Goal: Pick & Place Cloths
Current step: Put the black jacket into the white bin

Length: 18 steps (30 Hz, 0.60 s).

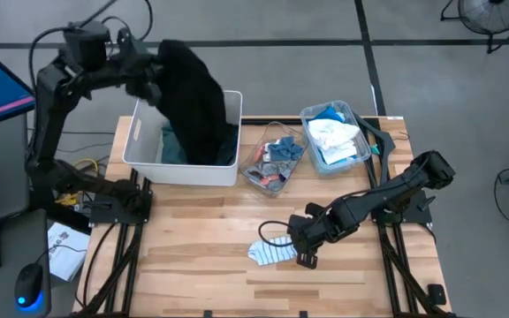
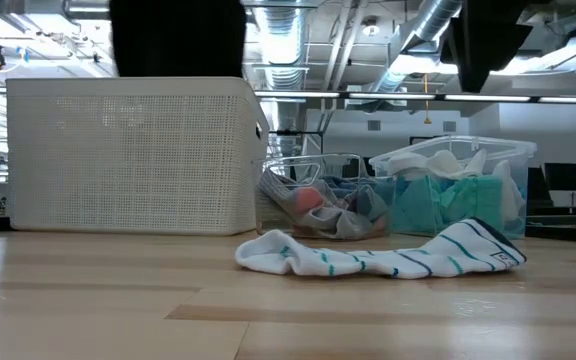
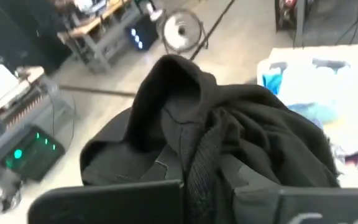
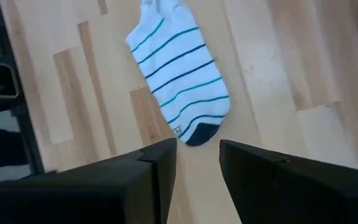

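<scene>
Just ahead of the spread right claw (image 4: 197, 165), a striped sock (image 4: 178, 71) is seen flat on the desk (image 1: 193, 247). By the left claw (image 1: 153, 88), a black garment (image 1: 193, 102) is pinched above the white bin (image 1: 140, 146); its hem could be snagged on the rim.

Light wood table (image 1: 201, 256) with three bins along the back and one sock out front

The white plastic bin (image 1: 144, 141) sits at the back left corner, a small clear bin (image 1: 273, 159) stuffed with bits of cloth right beside it, and another clear bin (image 1: 336, 137) of white and cyan stuff further right, all standing straight on the planks. The only loose thing on the boards is a white sock with teal and navy stripes (image 1: 269, 253), lying flat toward the front, right of the middle, well apart from the bins. From the low view it looks a bit crumpled at one end.
</scene>
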Each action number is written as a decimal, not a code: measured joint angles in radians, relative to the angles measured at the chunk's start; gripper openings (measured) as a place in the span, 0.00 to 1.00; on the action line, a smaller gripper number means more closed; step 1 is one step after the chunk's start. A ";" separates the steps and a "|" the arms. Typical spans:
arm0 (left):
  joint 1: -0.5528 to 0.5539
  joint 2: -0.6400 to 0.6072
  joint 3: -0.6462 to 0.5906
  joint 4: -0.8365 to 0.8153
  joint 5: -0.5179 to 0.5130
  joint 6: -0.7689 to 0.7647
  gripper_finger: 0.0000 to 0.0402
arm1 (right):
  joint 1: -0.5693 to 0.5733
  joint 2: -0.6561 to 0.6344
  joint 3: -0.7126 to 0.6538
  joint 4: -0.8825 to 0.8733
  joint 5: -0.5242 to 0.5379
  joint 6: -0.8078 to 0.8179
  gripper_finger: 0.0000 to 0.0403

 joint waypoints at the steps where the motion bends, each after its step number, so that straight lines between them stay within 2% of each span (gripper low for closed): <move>1: 0.000 -0.013 -0.032 0.004 -0.009 -0.001 0.02 | 0.000 0.000 0.000 0.000 0.009 -0.001 0.29; 5: 0.000 -0.034 -0.196 0.014 -0.030 -0.054 0.02 | -0.004 0.000 0.000 0.000 0.030 -0.004 0.29; 11: 0.000 -0.031 -0.504 0.064 -0.187 -0.122 0.02 | -0.003 0.000 0.000 0.001 0.030 -0.003 0.29; 18: 0.000 -0.030 -0.851 0.141 -0.189 -0.236 0.03 | 0.000 0.000 0.000 0.002 0.030 0.013 0.29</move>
